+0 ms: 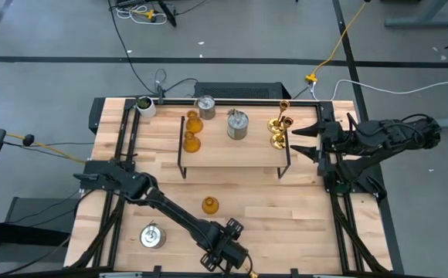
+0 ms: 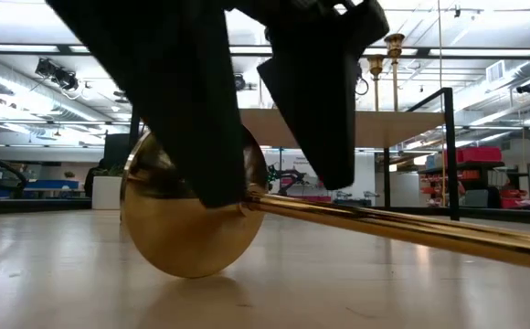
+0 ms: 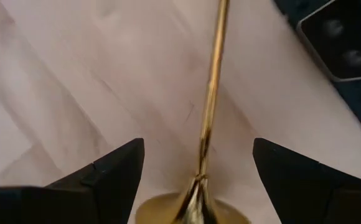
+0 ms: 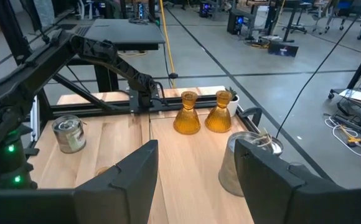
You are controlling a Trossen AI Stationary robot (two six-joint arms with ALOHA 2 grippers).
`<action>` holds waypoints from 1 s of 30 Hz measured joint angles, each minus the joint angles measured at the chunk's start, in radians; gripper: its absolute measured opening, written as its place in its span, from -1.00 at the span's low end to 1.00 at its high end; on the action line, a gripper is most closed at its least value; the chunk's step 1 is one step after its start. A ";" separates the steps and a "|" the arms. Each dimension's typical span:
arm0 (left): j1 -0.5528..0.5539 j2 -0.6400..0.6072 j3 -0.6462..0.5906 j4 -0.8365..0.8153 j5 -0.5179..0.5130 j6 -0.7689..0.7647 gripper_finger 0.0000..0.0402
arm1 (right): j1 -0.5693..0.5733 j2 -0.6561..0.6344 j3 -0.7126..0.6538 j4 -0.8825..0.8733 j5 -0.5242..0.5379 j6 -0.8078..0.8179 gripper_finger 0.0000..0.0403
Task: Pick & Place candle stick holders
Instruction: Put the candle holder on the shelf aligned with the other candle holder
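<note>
A gold brass candle stick holder lies on its side at the table's near edge [image 1: 251, 272], its flared base [image 2: 178, 228] resting by its rim on the wood and its long stem [image 2: 411, 228] running to the right. My left gripper [image 3: 199, 149] points down over it, open. One finger stands on each side of the stem [image 3: 210, 93], close to the base; I see no touch. My right gripper [image 1: 307, 139] waits open at the table's right side, beside the rack. Other holders stand on the rack [image 1: 235, 154] and on the table.
The wooden rack carries two amber holders [image 1: 192, 131], two silver cans [image 1: 238, 125] and gold holders [image 1: 280, 127]. An amber holder [image 1: 210, 205] and a silver can [image 1: 152, 235] stand on the table in front. A whitish cup [image 1: 144, 106] sits at the far left corner.
</note>
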 joint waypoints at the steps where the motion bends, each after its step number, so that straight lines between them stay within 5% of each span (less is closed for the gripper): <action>1: 0.000 0.004 0.000 0.004 0.015 0.000 0.53 | 0.000 0.001 0.000 0.000 0.000 0.000 0.06; 12: 0.000 0.032 0.001 -0.003 0.005 -0.006 0.44 | 0.000 0.007 0.000 -0.002 0.000 0.000 0.06; 30: 0.006 0.037 0.001 -0.019 0.011 0.000 -0.38 | 0.000 0.029 0.000 -0.017 0.000 0.013 0.06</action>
